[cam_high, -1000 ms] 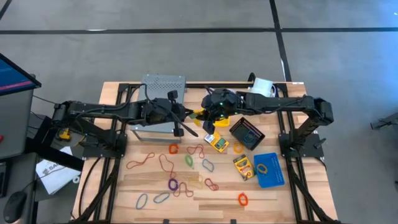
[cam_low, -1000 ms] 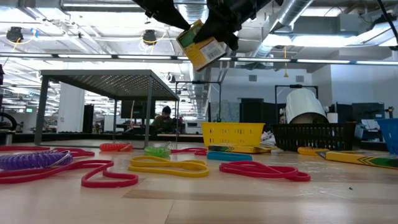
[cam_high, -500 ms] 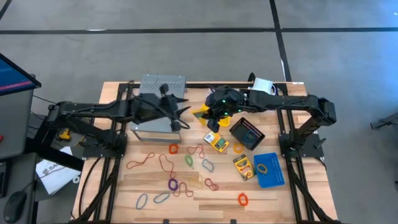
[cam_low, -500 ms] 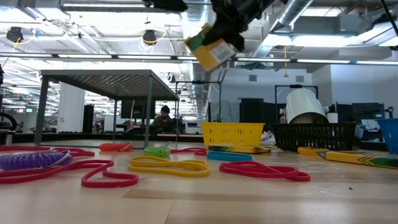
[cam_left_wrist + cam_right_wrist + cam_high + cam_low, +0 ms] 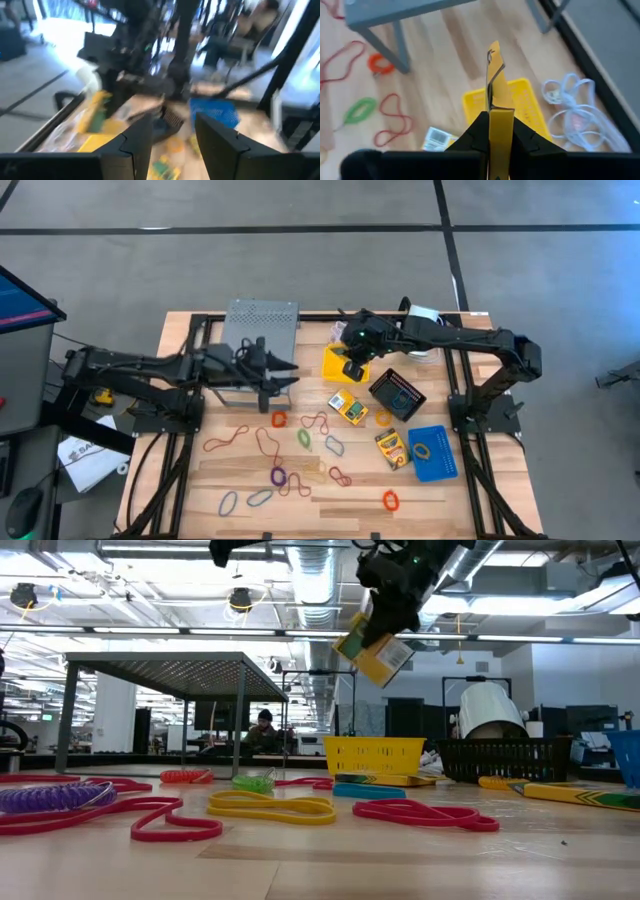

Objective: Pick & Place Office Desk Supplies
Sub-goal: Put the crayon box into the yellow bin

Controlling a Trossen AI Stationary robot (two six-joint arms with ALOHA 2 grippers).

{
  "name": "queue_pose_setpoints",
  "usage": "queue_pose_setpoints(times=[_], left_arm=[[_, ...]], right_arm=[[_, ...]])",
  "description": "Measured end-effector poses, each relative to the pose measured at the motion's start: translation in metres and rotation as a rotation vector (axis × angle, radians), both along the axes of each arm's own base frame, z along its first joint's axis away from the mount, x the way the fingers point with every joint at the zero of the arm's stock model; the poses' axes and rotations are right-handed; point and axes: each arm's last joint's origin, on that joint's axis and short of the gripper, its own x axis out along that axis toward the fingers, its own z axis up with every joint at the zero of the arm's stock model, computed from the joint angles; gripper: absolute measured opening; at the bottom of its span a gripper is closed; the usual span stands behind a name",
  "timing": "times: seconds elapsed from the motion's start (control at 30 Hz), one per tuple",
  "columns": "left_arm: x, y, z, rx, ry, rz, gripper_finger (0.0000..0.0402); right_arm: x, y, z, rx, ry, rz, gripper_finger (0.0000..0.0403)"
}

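Observation:
My right gripper (image 5: 352, 367) is shut on a yellow-green crayon box (image 5: 375, 648), held in the air over the yellow tray (image 5: 329, 361) at the table's far middle. My left gripper (image 5: 287, 377) stands open with nothing in it, to the tray's left, in front of the grey metal stand (image 5: 262, 320). Two more crayon boxes (image 5: 349, 409) (image 5: 392, 447) lie flat on the wood. Coloured rubber bands (image 5: 303, 438) are scattered over the middle and near part. The black mesh tray (image 5: 398, 393) and the blue tray (image 5: 432, 453) rest on the right. My right gripper pinches the crayon box by its two flat faces (image 5: 500, 117) between the two fingers, at the box's upper end. The fingers slant down from above. The box hangs tilted below them (image 5: 380, 660), clear of the yellow tray.
A white cylinder (image 5: 425, 319) and a coiled white cord (image 5: 570, 115) lie at the far right, behind the yellow tray. The grey stand's legs rise at the far left. Bare wood shows along the near edge.
My left gripper has opened, let go of the crayon box and drawn back toward the table's left edge, rolling as it went. My right gripper has carried the box toward the table's right and far side, over the yellow tray, and tipped further down; the box now hangs lower.

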Motion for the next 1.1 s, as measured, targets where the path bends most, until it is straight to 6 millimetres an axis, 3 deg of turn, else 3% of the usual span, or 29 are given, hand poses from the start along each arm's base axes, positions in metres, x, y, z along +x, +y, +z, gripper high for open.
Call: queue_pose_setpoints(times=[0.17,0.3,0.63,1.1], left_arm=[[-0.009,-0.006,-0.034,-0.042,-0.199,-0.027,0.0133],[-0.014,-0.007,-0.045,-0.050,-0.280,-0.031,0.0125],[-0.014,-0.008,-0.052,-0.045,-0.218,-0.037,0.0120],[-0.013,-0.008,-0.059,-0.016,-0.155,-0.038,0.0120]], right_arm=[[-0.003,-0.002,-0.008,-0.093,0.113,-0.032,0.0027],[0.004,-0.006,-0.023,-0.124,0.184,-0.033,0.0027],[0.030,-0.016,-0.074,-0.165,0.362,-0.024,0.0027],[0.048,-0.019,-0.110,-0.198,0.523,0.008,0.0027]])
